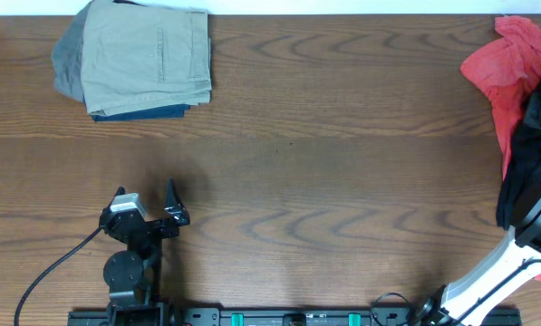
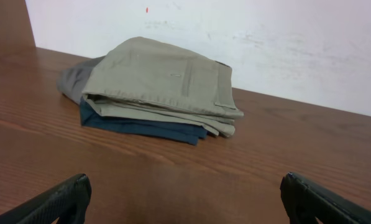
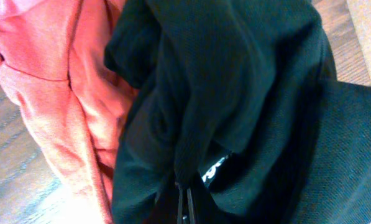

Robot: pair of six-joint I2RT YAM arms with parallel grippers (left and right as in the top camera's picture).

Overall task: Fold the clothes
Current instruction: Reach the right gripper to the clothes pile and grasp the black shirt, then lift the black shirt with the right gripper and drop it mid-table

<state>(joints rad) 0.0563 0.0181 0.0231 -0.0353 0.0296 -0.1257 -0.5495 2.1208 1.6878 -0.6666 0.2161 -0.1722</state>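
- black shirt (image 1: 522, 177): bunched, touching the coral-red shirt (image 1: 510, 68) on its robot-facing side, at the right edge of the table (image 1: 297, 163)
- right gripper (image 3: 186, 202): fingers pinched tight together on a fold of the black shirt; fabric drapes over and around them
- right wrist view only: bit of white lettering (image 3: 214, 168) on the black fabric just above the fingertips; red cloth lies against the black on the left; the overhead view hides that gripper behind cloth, only the white arm link shows
- left gripper (image 1: 145, 190): jaws spread wide, nothing between them; far left of the coral-red shirt, apart from all cloth
- left wrist view only: the stack layers; khaki garment (image 2: 160, 78) on top, navy one (image 2: 141, 127) under it, grey one (image 2: 70, 78) behind; the stack sits far left of the coral-red shirt, at the table's far edge
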